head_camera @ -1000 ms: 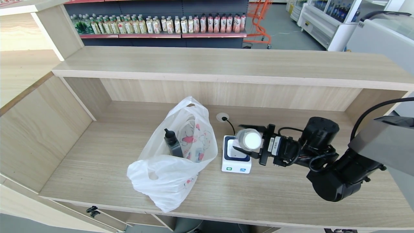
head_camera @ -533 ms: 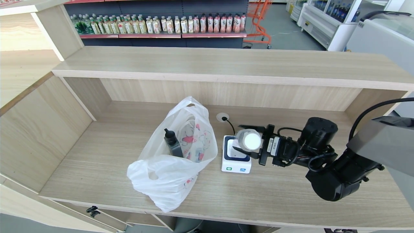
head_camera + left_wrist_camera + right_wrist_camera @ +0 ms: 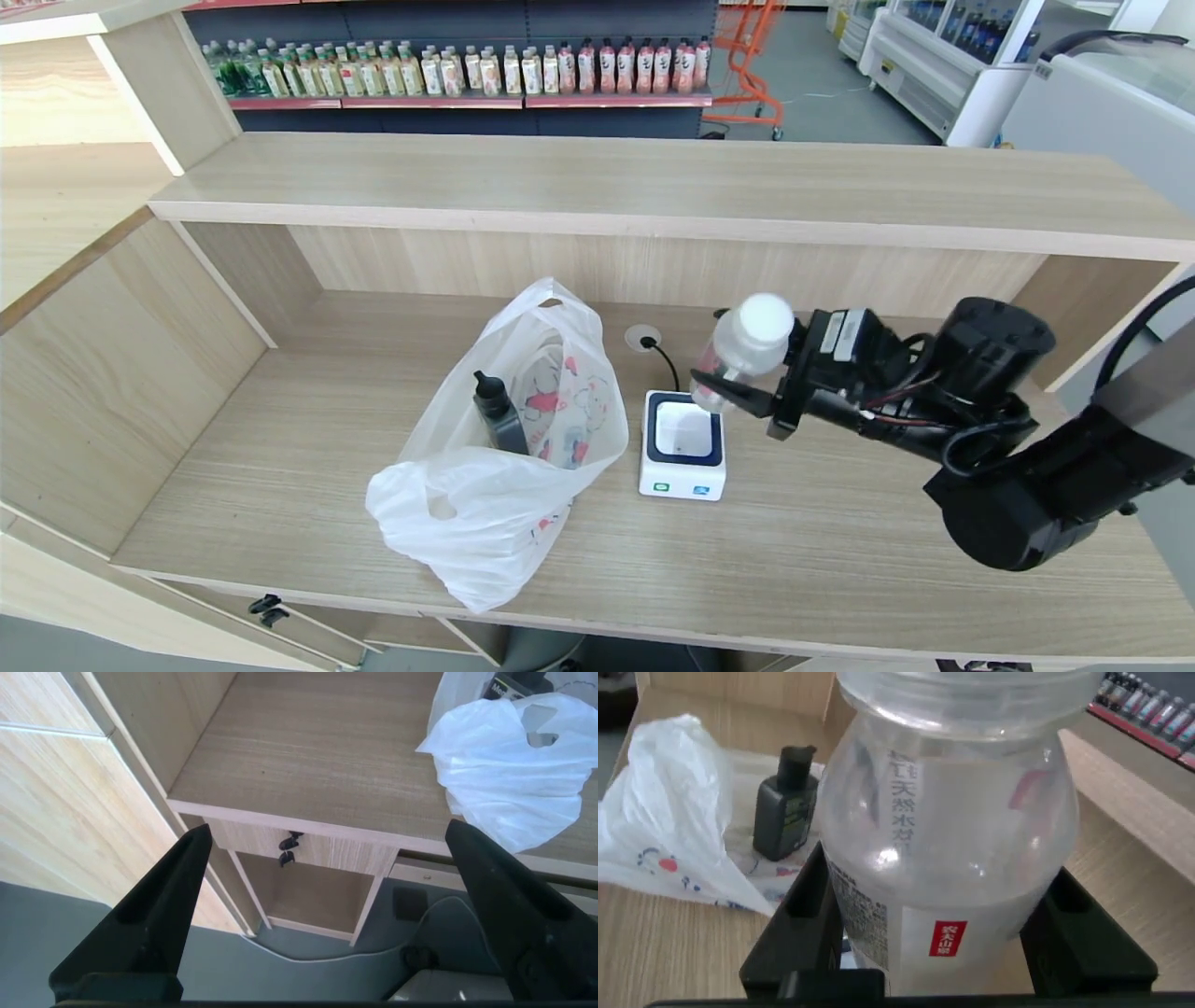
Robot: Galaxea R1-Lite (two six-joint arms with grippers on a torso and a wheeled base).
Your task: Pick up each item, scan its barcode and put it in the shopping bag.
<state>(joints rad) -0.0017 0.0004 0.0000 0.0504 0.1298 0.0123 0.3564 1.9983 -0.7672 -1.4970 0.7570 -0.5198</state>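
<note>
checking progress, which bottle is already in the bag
The dark bottle with the pump top, standing in the white bag. The clear bottle with the white cap is outside it, held in the right gripper.

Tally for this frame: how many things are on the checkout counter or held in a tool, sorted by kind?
Bottles: 2 (clear bottle in the right tool; dark pump bottle standing in the shopping bag)
Bags: 1 (the shopping bag)
Barcode scanner: 1
Total: 4
</note>
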